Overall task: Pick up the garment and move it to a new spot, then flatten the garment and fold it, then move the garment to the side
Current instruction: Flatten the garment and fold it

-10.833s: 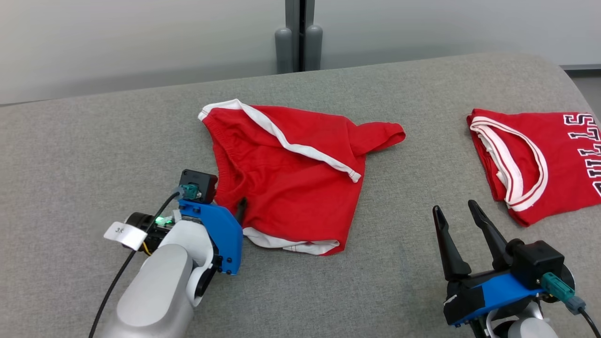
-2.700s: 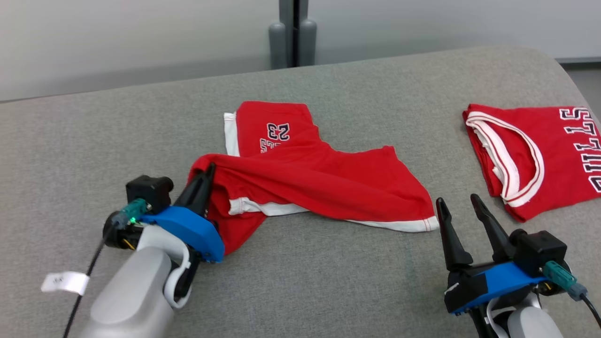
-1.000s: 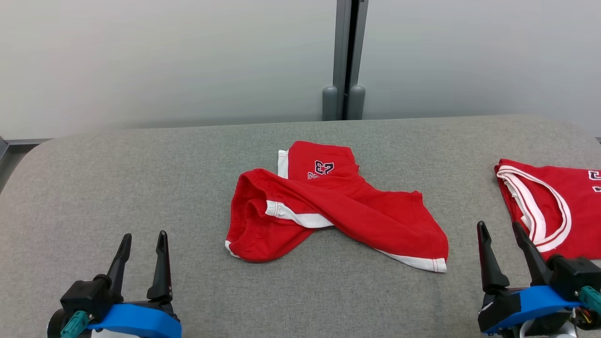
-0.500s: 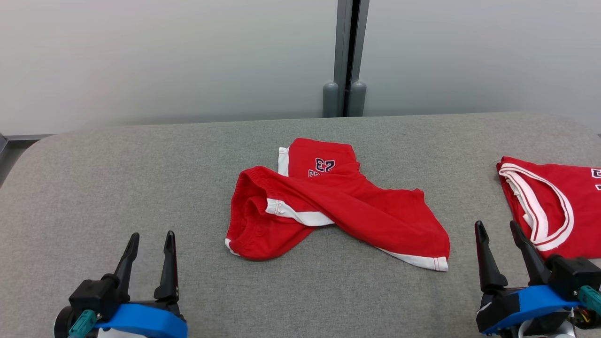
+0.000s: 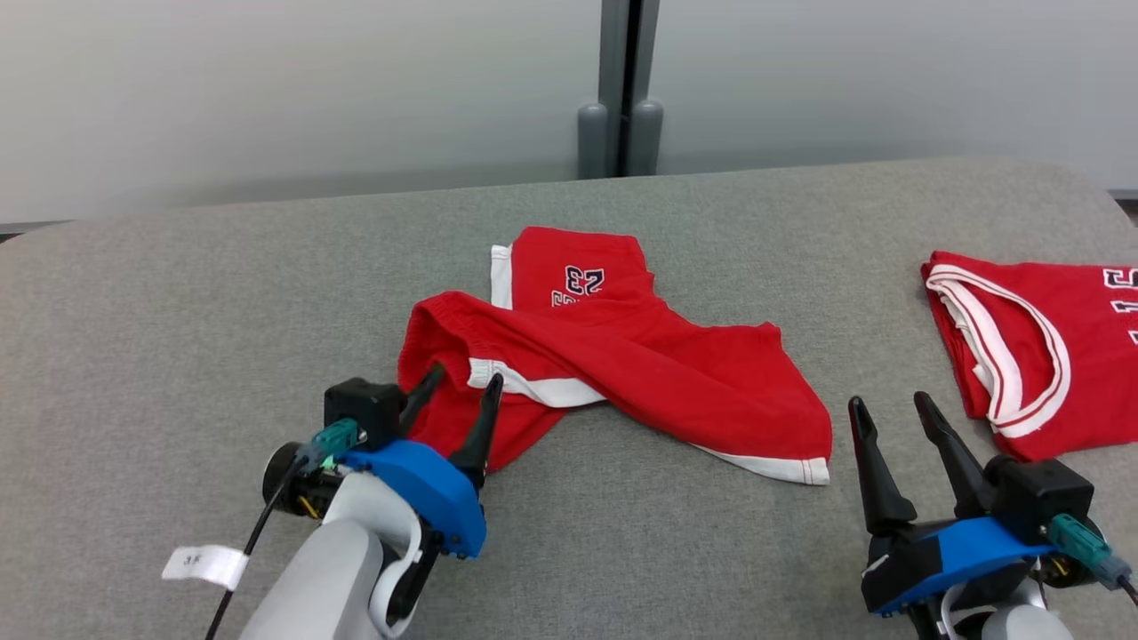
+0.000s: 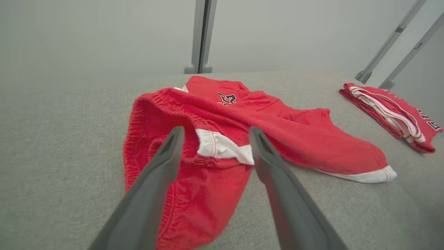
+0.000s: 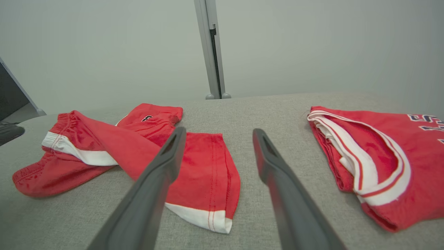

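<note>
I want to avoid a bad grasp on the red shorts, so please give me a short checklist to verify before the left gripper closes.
1. The left gripper is open: ok, its fingers stand apart.
2. It is aimed at the shorts: ok, the fingers stand either side of the white-trimmed fold near the waistband.
3. The fingertips touch the cloth: cannot tell.
4. The right gripper is free: ok, it is open and holds nothing, near the shorts' hem.
5. The shorts lie flat: not ok, they are twisted and bunched.
6. The jersey is apart from the shorts: ok, bare table lies between them.
</note>
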You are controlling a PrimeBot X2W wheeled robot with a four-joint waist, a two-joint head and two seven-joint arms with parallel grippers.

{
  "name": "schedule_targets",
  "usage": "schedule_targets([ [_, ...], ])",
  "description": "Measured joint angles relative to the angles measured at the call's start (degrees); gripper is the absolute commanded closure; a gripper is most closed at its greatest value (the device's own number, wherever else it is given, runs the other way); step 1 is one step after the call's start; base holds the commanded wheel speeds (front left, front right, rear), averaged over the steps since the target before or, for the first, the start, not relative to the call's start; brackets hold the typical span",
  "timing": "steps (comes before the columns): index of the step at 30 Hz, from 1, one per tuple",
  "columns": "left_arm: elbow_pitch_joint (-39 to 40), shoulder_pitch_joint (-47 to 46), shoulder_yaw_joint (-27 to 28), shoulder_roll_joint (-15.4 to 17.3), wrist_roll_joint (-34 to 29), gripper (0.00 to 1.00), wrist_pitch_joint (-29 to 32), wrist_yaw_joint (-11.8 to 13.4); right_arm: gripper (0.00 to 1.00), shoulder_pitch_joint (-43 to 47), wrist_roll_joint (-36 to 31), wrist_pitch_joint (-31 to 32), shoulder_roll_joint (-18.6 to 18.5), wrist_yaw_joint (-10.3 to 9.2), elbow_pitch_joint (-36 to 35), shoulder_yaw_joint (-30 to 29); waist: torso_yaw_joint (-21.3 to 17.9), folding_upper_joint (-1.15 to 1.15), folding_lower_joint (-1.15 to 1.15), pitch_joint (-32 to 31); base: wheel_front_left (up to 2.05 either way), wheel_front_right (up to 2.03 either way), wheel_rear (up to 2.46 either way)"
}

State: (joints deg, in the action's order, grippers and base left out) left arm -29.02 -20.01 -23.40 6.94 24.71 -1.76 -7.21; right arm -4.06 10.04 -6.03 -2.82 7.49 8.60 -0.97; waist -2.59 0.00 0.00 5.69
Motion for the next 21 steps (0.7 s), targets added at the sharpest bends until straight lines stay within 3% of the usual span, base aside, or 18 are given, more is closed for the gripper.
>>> schedule_targets([
  [8, -7.0, -6.8, -2.0, 1.0, 1.6, 0.0, 4.9, -0.2, 0.0, -1.9, 0.8, -1.0, 0.0, 0.0, 1.2, 2.1, -3.2, 0.0, 0.0, 3.1, 0.0, 0.0, 0.0],
  [14, -8.4, -7.6, -1.9, 1.8, 2.5, 0.0, 4.9, -0.2, 0.0, -2.7, 1.3, -2.1, 0.0, 0.0, 2.5, 2.0, -3.8, 0.0, 0.0, 4.4, 0.0, 0.0, 0.0],
  [16, -8.4, -7.9, -2.6, 2.1, 2.6, 0.54, 4.6, -0.2, 0.0, -2.8, 1.3, -2.2, 0.0, 0.0, 2.9, 2.0, -3.8, 0.0, 0.0, 4.7, 0.0, 0.0, 0.0],
  [17, -8.5, -8.2, -3.1, 2.2, 2.6, 1.0, 4.6, -0.2, 0.0, -2.9, 1.3, -2.3, 0.0, 0.0, 3.0, 2.0, -3.8, 0.0, 0.01, 4.8, 0.0, 0.0, 0.0],
  [21, -8.6, -8.5, -4.3, 2.5, 3.0, 1.0, 4.1, -0.2, 0.0, -3.6, 1.5, -2.0, 0.0, 0.0, 3.8, 2.6, -3.5, 0.0, 0.0, 5.1, 0.0, 0.0, 0.0],
])
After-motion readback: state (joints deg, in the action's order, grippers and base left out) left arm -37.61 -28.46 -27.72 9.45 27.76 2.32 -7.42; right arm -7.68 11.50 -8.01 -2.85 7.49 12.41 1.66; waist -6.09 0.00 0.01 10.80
